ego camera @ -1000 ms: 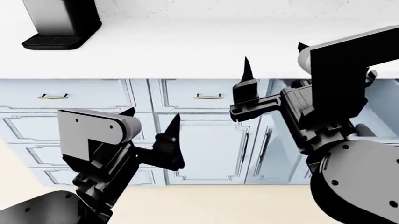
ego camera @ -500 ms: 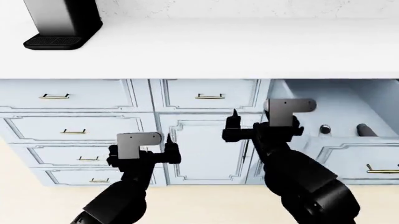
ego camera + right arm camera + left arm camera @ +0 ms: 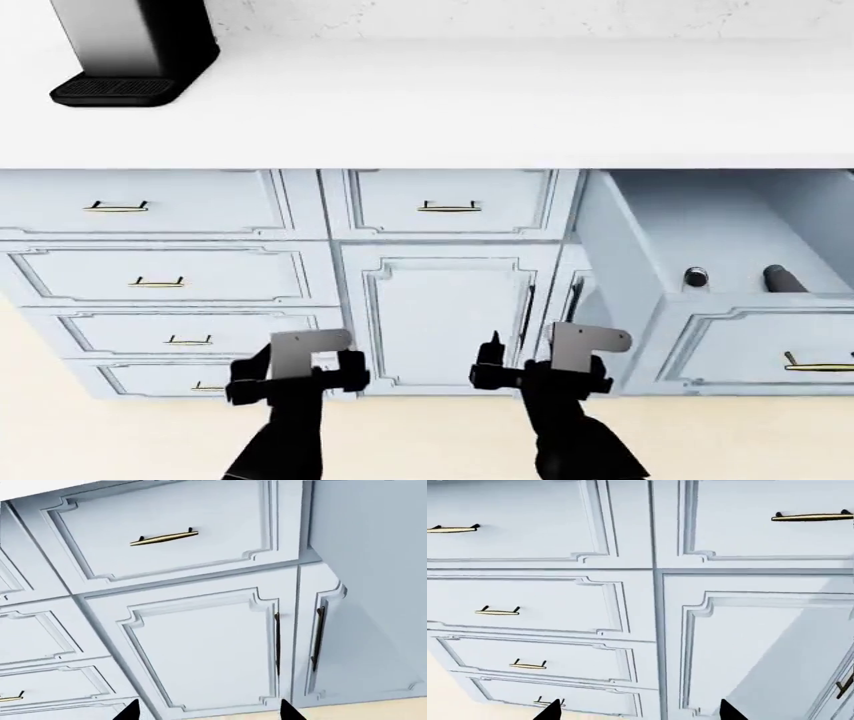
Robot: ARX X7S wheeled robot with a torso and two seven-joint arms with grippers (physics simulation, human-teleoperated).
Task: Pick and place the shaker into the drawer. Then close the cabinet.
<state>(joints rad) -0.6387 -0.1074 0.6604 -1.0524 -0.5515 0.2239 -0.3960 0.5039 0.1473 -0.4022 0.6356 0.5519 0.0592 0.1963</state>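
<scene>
The shaker, a small grey cylinder with a darker top, sits inside the open drawer at the right of the head view. Both arms hang low in front of the cabinet fronts, well below and left of the drawer. My left gripper is open, its two black fingertips wide apart with only drawer fronts behind them. The right gripper is open too, facing a closed cabinet door, with nothing between its fingers.
A longer dark cylinder lies in the drawer right of the shaker. A tall black coffee machine stands on the white counter at the far left. Closed drawers with brass handles fill the left side. Beige floor lies below.
Both arms have dropped and pulled back from the counter's height to low in front of the cabinets. The right arm no longer covers the open drawer, so its inside shows.
</scene>
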